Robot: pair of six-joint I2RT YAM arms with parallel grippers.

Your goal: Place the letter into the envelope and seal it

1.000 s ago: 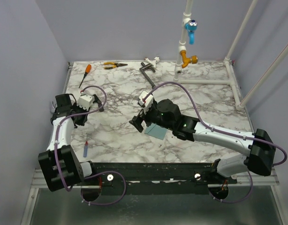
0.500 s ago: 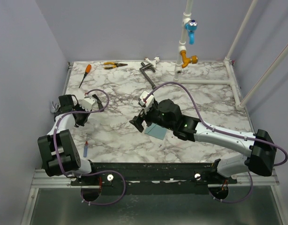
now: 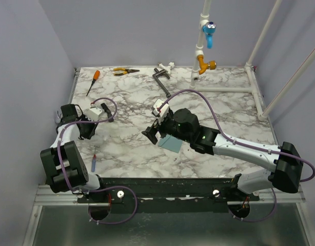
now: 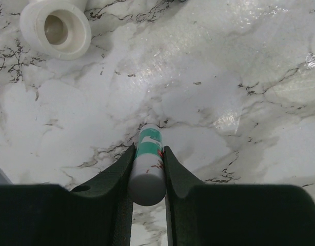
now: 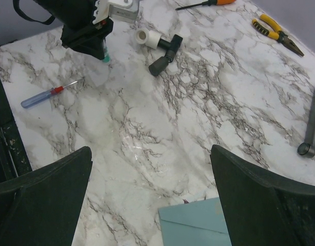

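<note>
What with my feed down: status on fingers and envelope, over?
Left fingers shut on glue stick. Right fingers open by envelope. Letter not in view. Nothing on envelope.

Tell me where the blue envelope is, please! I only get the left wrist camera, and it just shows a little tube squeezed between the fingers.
Observer: The envelope lies flat near the middle of the table, beside the right end effector.
Operator: Is that one grabbing it?
Observer: No. Its jaws stand wide open, gripping nothing.
Operator: Is anything lying near my arm?
Observer: Yes, a small blue-handled screwdriver lies by the table's near edge.
</note>
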